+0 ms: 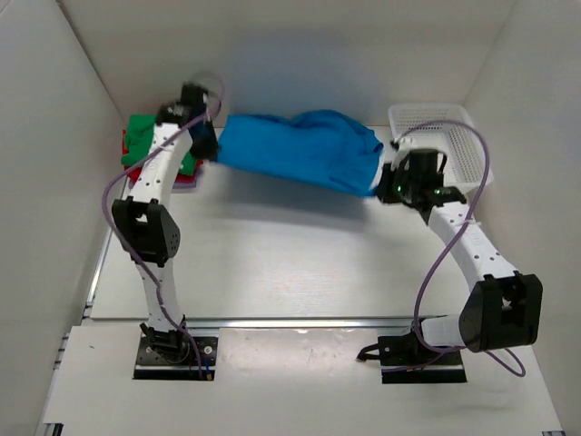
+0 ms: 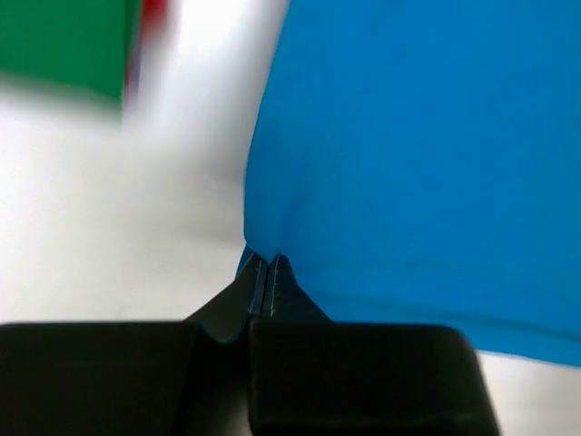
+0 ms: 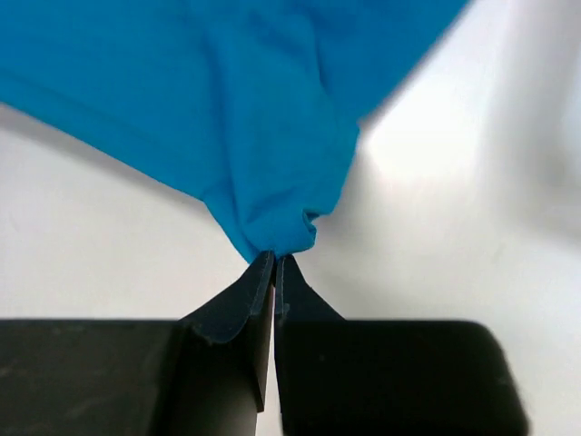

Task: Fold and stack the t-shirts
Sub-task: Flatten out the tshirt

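Holding a whole shirt by two tiny pinches is the risky bit. The right gripper, the nearer one, has only a small bunched tip of the blue t-shirt between its fingertips. If the arms pull apart too hard, I think that little tip could slip out. Then one end of the shirt would drop in a heap on the table. The shirt is also rolled and crumpled in the middle, not flat. If it is laid down like this, the fold may come out messy. Farther back, the left gripper is very near the pile of folded t-shirts. A swing that way could knock the pile crooked. On the other side, the white basket is just beside the right end of the shirt, and the cloth could catch on its rim.

Now the grippers. The right gripper is squeezed tight, with its two jaws pressed together on the cloth tip. The left gripper is squeezed tight too, biting an edge of the blue t-shirt. The shirt hangs stretched between them like a hammock over the far part of the table. It looks lifted, with a shadow under it. The pile sits at the far left, green on top, red under it, and a pale pinkish one peeking out below.
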Controlling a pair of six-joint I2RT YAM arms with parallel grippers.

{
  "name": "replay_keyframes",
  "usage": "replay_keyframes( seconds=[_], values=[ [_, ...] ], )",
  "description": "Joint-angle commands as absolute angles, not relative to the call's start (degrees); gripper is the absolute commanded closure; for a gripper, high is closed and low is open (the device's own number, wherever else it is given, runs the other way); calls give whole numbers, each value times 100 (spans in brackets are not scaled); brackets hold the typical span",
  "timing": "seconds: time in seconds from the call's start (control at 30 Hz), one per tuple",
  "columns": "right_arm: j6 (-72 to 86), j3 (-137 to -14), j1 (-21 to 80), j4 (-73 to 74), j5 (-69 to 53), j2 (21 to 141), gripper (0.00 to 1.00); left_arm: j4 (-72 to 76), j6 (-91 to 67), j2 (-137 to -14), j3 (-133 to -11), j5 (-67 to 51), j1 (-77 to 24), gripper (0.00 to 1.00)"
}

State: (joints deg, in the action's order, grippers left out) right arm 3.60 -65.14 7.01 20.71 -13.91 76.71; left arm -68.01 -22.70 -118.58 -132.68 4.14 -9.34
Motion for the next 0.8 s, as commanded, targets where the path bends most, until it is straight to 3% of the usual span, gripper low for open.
replay_keyframes(
  seconds=[0.0, 0.03, 0.1, 0.3, 0.47, 0.57, 0.77],
  values=[
    [878, -5846, 983, 2162, -1144, 7102, 100, -6222, -2170, -10822, -10536, 424, -730, 100],
    [1036, -5488, 1124, 2206, -925, 6962, 100, -5466, -2354, -9827, -9242, 143, -599, 100],
    [1256, -5029, 1257, 2320, -817, 6733, 100, -4750, -2583, -9153, -7478, -261, -388, 100],
    [2134, -4149, 1608, 3056, -573, 6206, 100, -4202, -2557, -8246, -5953, -176, -544, 100],
    [2435, -3946, 2030, 3392, -273, 5793, 59, -4104, -2364, -8025, -5450, -88, -519, 100],
    [2199, -4051, 1934, 3506, -351, 5538, 49, -4043, -2276, -7928, -5274, -88, -492, 100],
    [1302, -4209, 2318, 2910, -958, 5869, 61, -4034, -2311, -7595, -4887, -106, -641, 100]
  ],
)
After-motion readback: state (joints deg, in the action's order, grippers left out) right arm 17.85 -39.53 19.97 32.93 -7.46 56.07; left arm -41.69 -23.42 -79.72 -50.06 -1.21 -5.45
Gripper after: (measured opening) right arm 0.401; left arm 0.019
